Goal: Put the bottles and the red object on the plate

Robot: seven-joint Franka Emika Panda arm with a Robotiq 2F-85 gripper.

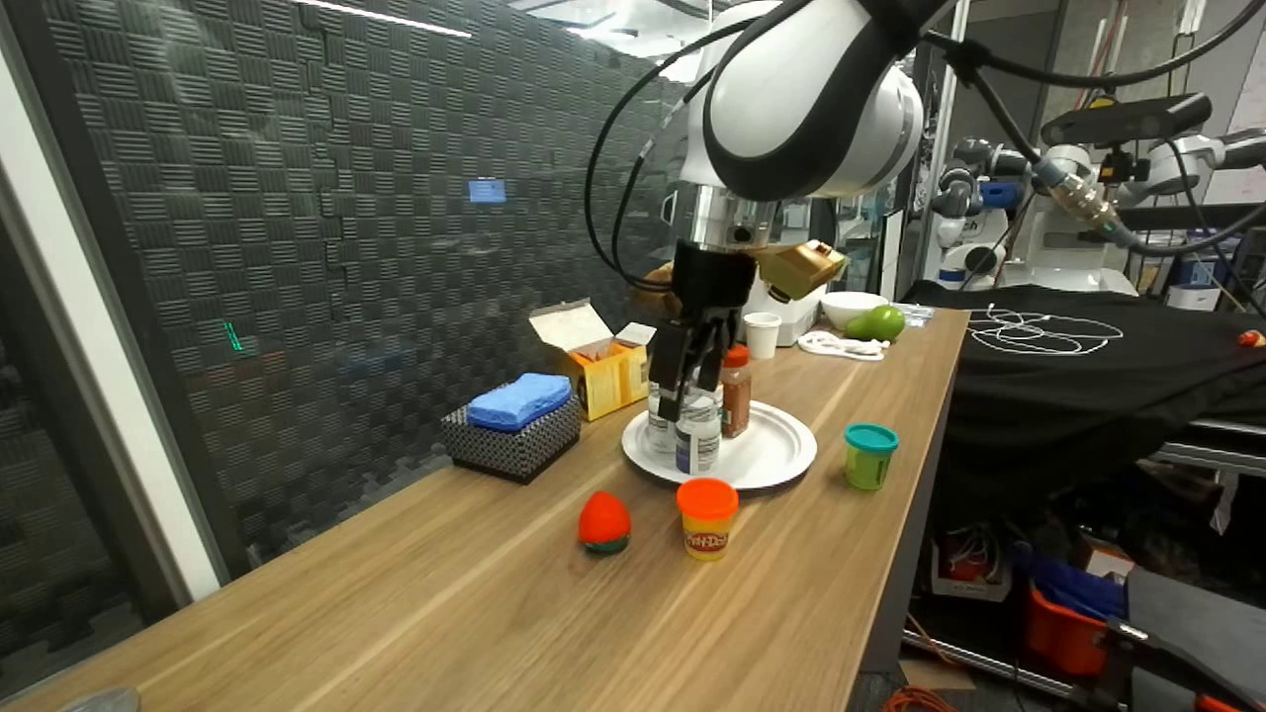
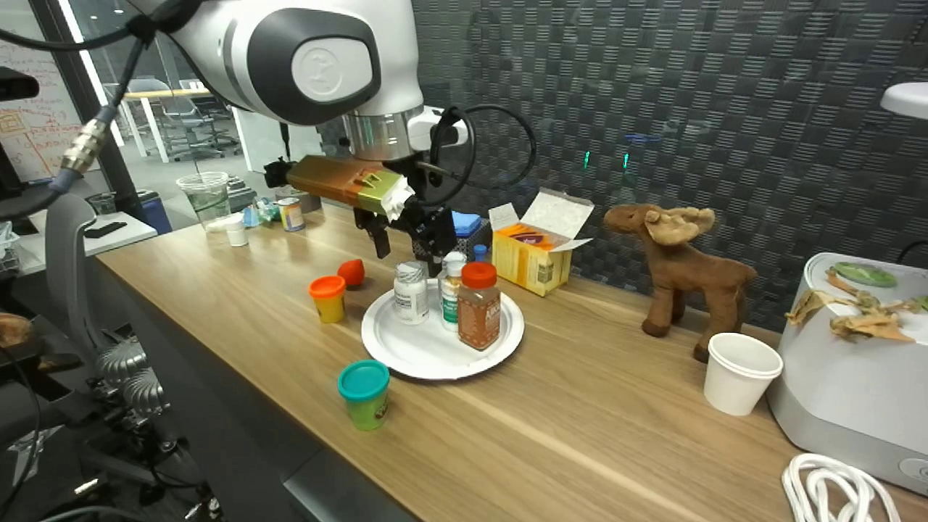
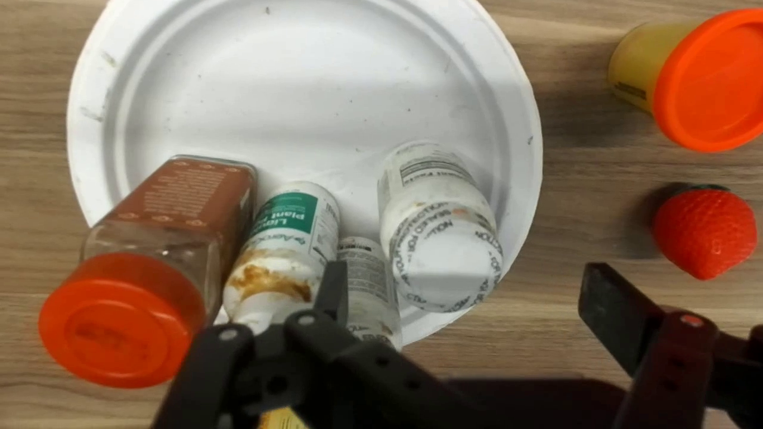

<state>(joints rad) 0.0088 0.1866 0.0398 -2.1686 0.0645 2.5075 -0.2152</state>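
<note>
While one plate [image 3: 250, 77] bears four bottles [image 3: 438, 196] | strawberry [image 3: 706, 232] — one, apart

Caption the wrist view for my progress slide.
Hand open, bottles standing on the white plate; the red strawberry lies on the wooden tabletop, not yet plated.
</note>
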